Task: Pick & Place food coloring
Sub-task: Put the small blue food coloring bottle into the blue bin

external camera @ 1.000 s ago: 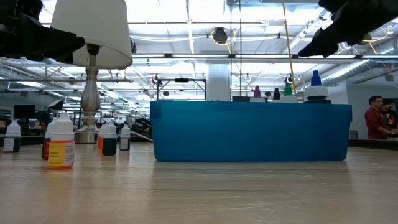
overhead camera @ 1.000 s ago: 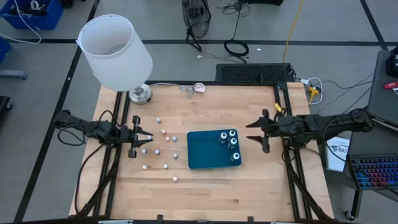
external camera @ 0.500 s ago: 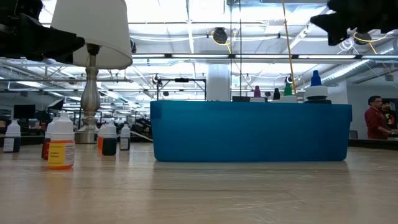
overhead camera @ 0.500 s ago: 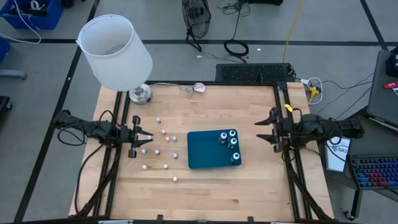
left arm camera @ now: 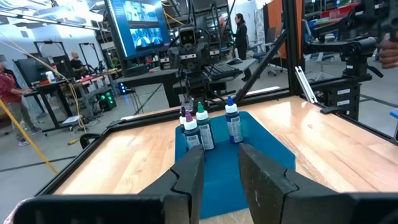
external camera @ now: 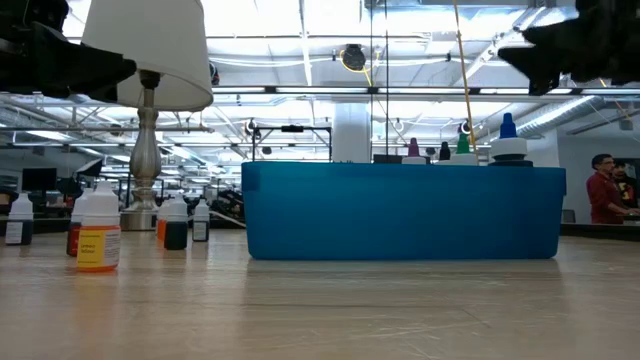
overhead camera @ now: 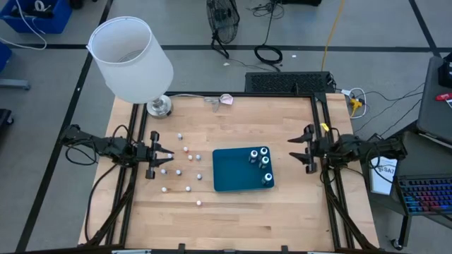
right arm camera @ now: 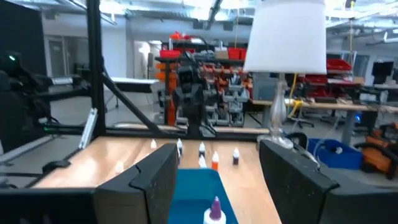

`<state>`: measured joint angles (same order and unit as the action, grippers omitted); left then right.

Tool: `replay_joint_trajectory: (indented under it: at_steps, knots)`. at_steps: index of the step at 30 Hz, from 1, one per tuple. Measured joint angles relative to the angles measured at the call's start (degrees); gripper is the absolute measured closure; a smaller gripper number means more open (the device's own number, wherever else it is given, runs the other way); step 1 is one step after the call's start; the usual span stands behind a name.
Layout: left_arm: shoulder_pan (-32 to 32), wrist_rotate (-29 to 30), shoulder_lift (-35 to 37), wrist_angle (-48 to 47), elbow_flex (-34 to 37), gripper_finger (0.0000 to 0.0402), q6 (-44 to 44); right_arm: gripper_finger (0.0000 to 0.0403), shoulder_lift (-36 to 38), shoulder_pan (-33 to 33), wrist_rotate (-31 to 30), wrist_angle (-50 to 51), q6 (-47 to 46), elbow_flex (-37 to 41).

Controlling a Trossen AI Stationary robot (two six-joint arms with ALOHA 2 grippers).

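Four food coloring bottles [overhead camera: 259,162] stand along the tray's [overhead camera: 229,173] right edge; smaller ones [overhead camera: 185,169] wait scattered toward the tabletop's left edge. Left gripper [overhead camera: 167,160] hovers there, fingers narrowly apart, empty. Right gripper [overhead camera: 299,147], wide apart, empty, hangs near the right edge.

Bright, even light falls from ceiling strips [external camera: 300,20], which glare white in the low view. The table [overhead camera: 212,204] shows only faint shadows. The near tabletop there is soft.

tray [external camera: 400,215]: walls hide bottle bodies | lamp [external camera: 145,60]: shade cut off at top edge
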<state>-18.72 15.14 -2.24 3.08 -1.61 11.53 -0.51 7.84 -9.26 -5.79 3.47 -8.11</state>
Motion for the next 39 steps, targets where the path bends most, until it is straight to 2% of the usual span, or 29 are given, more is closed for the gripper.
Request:
replay_joint_trajectory:
  at_steps: [7, 13, 39]
  knots:
    - [0.0, 0.0, 0.0, 0.09, 0.01, 0.0295, 0.0, 0.019, 0.03, -0.04, -0.05, -0.04, -1.21, 2.57]
    - [0.0, 0.0, 0.0, 0.09, 0.01, 0.0295, 0.01, 0.019, 0.02, -0.04, -4.21, 0.01, -1.0, 4.28]
    - [0.0, 0.0, 0.0, 0.1, 0.02, 0.0295, 0.0, 0.0191, 0.0, -0.04, -4.19, 0.42, 1.33, 5.0]
